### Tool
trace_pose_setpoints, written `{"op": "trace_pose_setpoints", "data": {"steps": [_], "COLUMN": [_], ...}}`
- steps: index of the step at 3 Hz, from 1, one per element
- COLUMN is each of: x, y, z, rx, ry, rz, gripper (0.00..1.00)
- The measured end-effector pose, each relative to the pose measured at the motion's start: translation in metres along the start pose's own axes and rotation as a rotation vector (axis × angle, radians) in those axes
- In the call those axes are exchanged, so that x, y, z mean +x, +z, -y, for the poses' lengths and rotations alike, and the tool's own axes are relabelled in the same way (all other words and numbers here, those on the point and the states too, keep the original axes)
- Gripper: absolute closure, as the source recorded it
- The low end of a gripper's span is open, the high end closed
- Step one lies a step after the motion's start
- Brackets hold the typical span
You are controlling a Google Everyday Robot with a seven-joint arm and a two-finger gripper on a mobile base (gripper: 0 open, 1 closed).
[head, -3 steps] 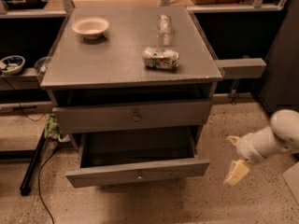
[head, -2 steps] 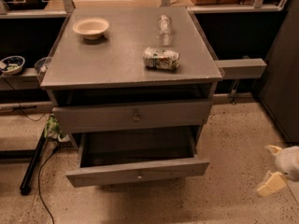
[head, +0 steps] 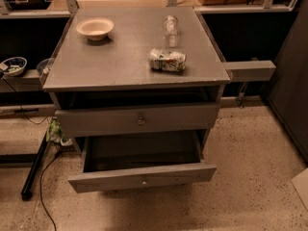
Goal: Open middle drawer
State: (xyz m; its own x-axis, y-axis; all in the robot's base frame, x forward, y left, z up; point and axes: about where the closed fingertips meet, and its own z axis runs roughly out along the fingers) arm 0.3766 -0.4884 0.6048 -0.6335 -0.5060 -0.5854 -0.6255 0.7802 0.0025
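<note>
One middle drawer (head: 142, 176) open — interior dark, gripper (head: 302, 186) out of view

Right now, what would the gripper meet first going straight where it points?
Cannot tell: the gripper is out of view.

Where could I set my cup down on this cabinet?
The top is bare in front of the bowl and left of the can. The open middle drawer looks empty too. Crowded: bottle and can, right side. The claw is out of view.
</note>
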Motion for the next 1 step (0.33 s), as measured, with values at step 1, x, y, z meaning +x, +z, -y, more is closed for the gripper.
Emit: {"op": "trace_pose_setpoints", "data": {"steps": [1], "x": [0.0000], "y": [0.0000], "z": [0.0000], "rx": [0.000], "ry": [0.000], "rz": [0.000], "gripper": [0.00]}}
